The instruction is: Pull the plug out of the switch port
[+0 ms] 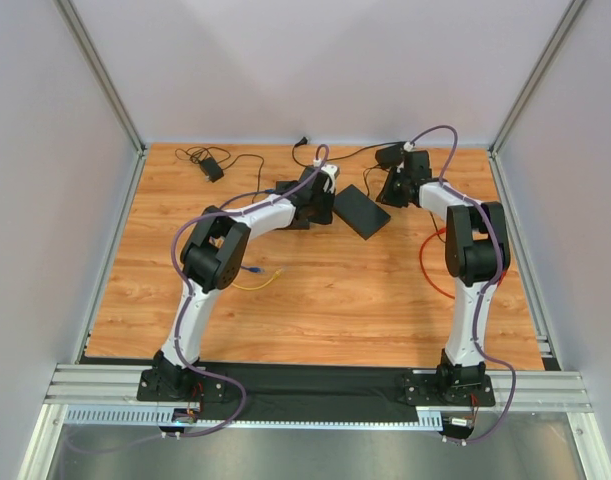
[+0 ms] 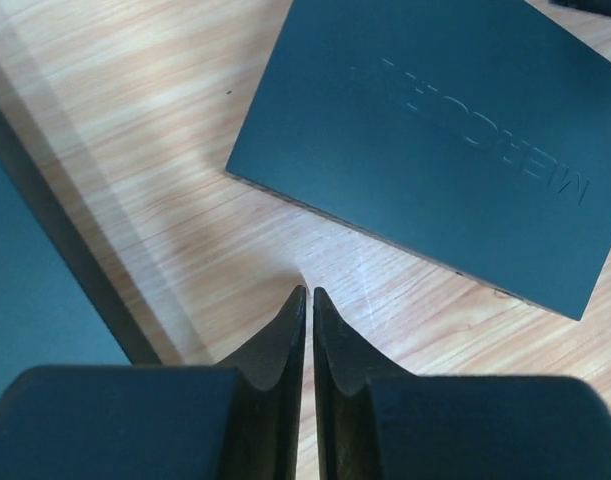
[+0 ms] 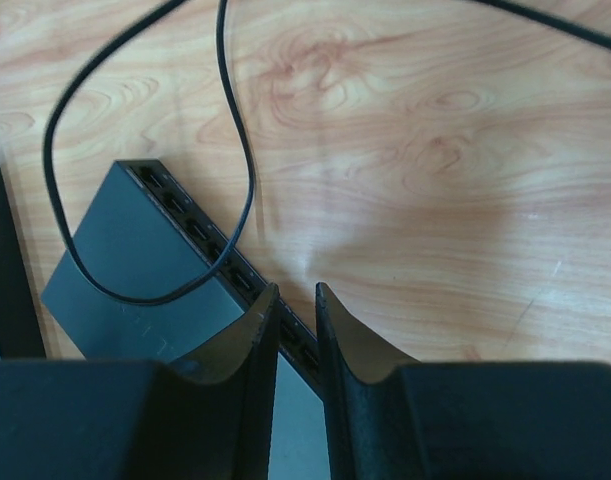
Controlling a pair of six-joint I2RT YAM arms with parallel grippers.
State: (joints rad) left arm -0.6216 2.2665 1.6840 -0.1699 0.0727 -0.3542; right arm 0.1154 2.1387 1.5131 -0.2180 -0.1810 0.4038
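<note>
The left gripper (image 2: pixel 308 292) is clenched empty over the table (image 2: pixel 135 150), just beside the switch (image 2: pixel 435 130). The right gripper (image 3: pixel 296 290) sits at the switch's port row (image 3: pixel 200 235), fingers (image 3: pixel 250 340) narrowly apart; whether it grasps the plug cannot be told.

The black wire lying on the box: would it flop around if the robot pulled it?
Probably floppy: the black wire is thin and droops in a loose loop over the switch. It likely weighs little, so it should drag along easily. The switch might slide too on the smooth wooden table.
</note>
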